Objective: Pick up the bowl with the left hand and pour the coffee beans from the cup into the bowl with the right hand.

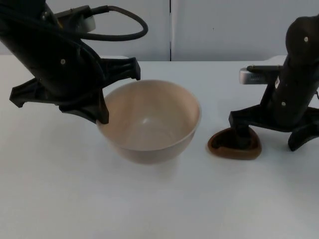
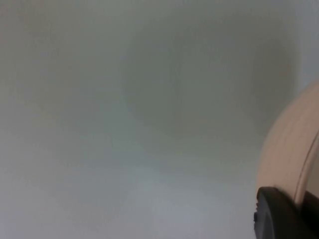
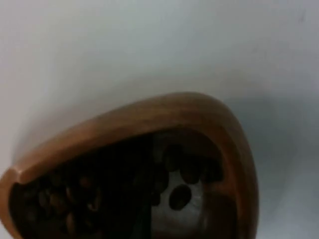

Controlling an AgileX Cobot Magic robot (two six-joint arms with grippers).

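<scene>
A beige bowl (image 1: 149, 122) stands mid-table. My left gripper (image 1: 103, 113) is shut on its left rim, one finger down the outer wall. In the left wrist view a black fingertip (image 2: 279, 216) lies against the bowl's wall (image 2: 291, 149). Whether the bowl rests on the table or hangs just above it I cannot tell. To the bowl's right is a brown wooden cup (image 1: 234, 145), drop-shaped, on the table. My right gripper (image 1: 241, 135) is open at its rim, one finger inside. The right wrist view has the cup (image 3: 149, 119) close up with dark coffee beans (image 3: 179, 196) in it.
The white table top (image 1: 159, 199) runs to a grey partition wall (image 1: 219, 30) at the back. Open table lies in front of the bowl and cup. A narrow gap separates the bowl from the cup.
</scene>
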